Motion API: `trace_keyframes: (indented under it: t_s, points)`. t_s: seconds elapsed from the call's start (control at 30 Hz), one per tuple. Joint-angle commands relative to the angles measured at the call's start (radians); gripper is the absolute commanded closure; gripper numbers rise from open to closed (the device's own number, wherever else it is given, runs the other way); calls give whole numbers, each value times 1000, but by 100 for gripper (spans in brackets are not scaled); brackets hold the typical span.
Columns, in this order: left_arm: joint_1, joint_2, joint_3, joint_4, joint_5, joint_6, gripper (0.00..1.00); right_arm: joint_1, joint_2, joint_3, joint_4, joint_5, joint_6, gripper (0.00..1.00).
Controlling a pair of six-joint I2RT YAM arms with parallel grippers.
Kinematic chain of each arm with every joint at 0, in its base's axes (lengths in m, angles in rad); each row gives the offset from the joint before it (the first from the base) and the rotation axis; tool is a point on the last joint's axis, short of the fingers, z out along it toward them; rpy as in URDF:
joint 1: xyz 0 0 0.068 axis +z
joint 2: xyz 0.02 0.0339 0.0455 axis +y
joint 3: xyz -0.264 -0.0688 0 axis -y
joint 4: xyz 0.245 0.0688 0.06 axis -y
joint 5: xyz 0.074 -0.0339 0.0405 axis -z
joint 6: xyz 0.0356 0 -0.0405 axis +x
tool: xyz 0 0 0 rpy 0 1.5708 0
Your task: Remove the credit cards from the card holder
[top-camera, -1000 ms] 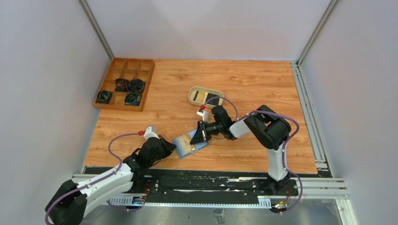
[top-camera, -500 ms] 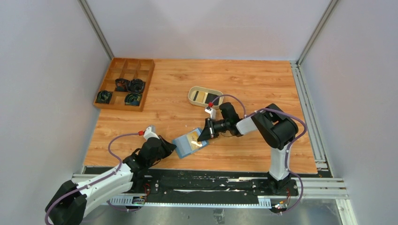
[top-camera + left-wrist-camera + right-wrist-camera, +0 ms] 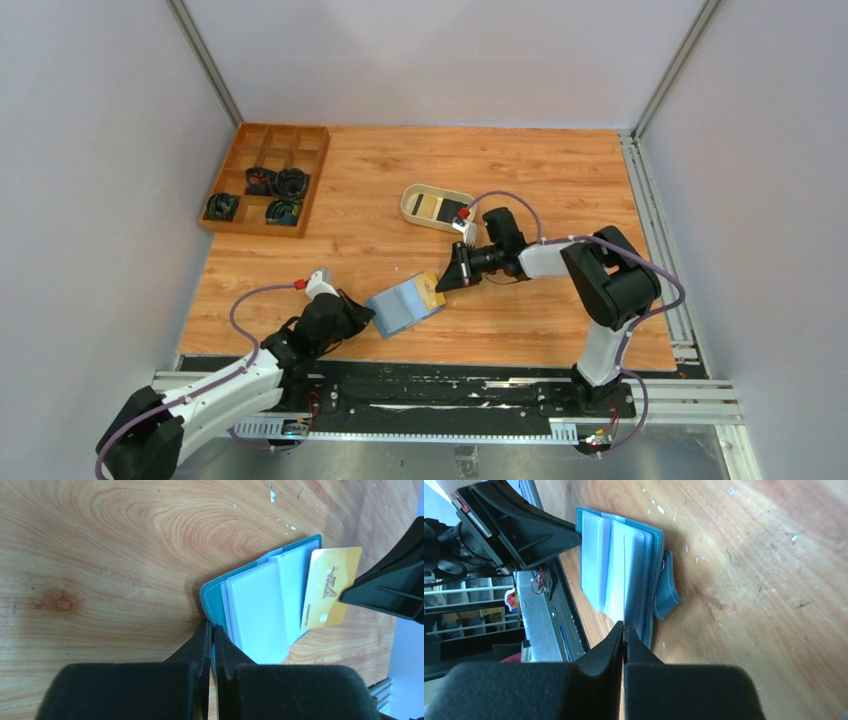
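The teal-blue card holder (image 3: pixel 398 306) lies open on the table, its light blue inside facing up. My left gripper (image 3: pixel 368 316) is shut on its near left edge, and the left wrist view shows the jaws (image 3: pixel 212 629) pinching the teal cover. My right gripper (image 3: pixel 441 287) is shut on a tan-gold credit card (image 3: pixel 432 293). The card (image 3: pixel 330 587) is still partly over the holder's right side. In the right wrist view the jaws (image 3: pixel 623 626) are closed on the card, seen edge-on, in front of the open holder (image 3: pixel 619 565).
A beige oval dish (image 3: pixel 412 196) behind the holder holds a black card (image 3: pixel 455 212) and a tan one (image 3: pixel 426 205). A brown wooden compartment tray (image 3: pixel 282 136) with dark coiled items stands at the far left. The holder's snap tab (image 3: pixel 667 592) sticks out sideways.
My right gripper has moved to the right, drawing the tan-gold card out of the holder's pocket. My left gripper has stayed clamped on the holder.
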Motion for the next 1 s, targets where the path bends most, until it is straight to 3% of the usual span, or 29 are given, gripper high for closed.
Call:
trace_keyframes:
  t_s: [0.0, 0.23, 0.4, 0.77, 0.97]
  points:
    - [8, 5, -30, -94, -31, 36, 100, -23, -62, 58, -110, 46, -35, 100]
    - [13, -6, -30, -96, -29, 36, 100, -41, -118, 164, -106, 124, 72, 100]
    - [16, -12, -30, -97, -25, 40, 100, -68, -115, 262, -121, 266, 170, 100]
    - [19, -51, 37, -151, -25, 93, 100, -84, 34, 521, -292, 562, 351, 100]
    - [25, -68, 46, -163, -6, 130, 100, -83, 133, 605, -294, 578, 423, 100]
